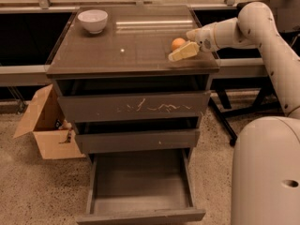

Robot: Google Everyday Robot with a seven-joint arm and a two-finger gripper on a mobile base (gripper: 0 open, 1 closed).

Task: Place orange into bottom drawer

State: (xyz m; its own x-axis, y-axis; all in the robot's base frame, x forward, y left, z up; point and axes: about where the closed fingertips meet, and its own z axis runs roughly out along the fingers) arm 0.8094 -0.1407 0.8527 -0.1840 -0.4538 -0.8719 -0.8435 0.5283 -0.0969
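The orange (177, 43) sits on the cabinet top near its right edge. My gripper (175, 49) reaches in from the right at the level of the top, open, with one pale finger (183, 52) lying just in front of the orange; the other finger is mostly hidden behind it. The orange still rests on the top. The bottom drawer (140, 216) is pulled out towards the camera, and its shallow tray shows nothing inside.
A white bowl (93, 20) stands at the back left of the cabinet top (122, 50). The scratched top drawer (136, 108) and the middle drawer (137, 140) are shut. An open cardboard box (44, 125) stands on the floor at the left. Part of my arm fills the lower right.
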